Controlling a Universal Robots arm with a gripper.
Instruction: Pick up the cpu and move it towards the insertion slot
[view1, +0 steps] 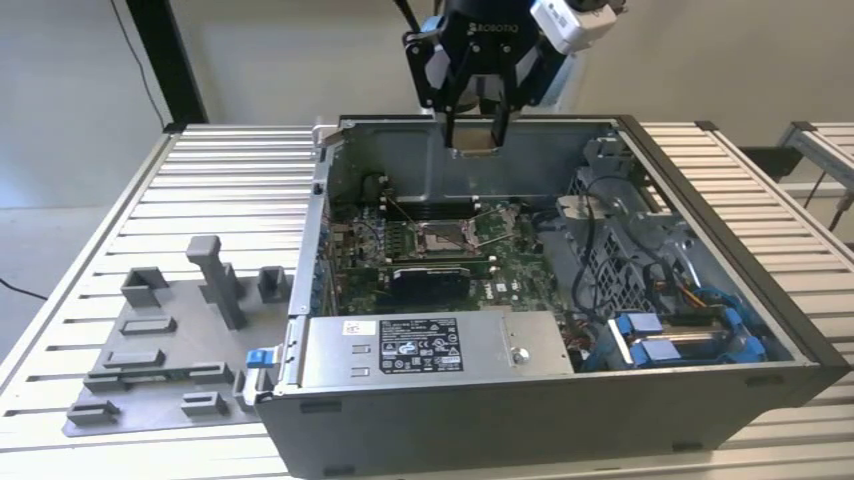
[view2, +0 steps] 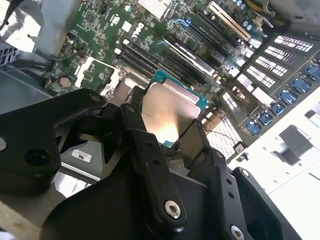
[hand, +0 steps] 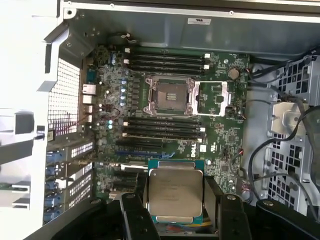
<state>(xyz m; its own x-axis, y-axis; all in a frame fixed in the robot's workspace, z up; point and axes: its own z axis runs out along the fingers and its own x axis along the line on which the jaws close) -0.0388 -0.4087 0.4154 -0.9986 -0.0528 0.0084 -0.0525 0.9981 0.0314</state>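
My gripper (view1: 477, 138) hangs above the motherboard of the open computer case (view1: 801, 345), shut on the cpu (view1: 475, 151). In both wrist views the cpu (hand: 175, 194) (view2: 166, 114) is a flat square chip with a silvery top and green edge, clamped between two black fingers (hand: 135, 212) (view2: 150, 150). The insertion slot (view1: 442, 237) lies on the green motherboard below, a metal-framed socket with a brownish centre (hand: 167, 96) and its load plate (hand: 214, 98) flipped open beside it. The cpu is held high over the board, apart from the slot.
A black block (view1: 424, 283) sits on the board nearer the power supply (view1: 427, 347). Drive bays and cables (view1: 667, 310) fill the case's side at the exterior view's right. A grey fixture plate (view1: 174, 340) with upright blocks lies outside the case at the exterior view's left.
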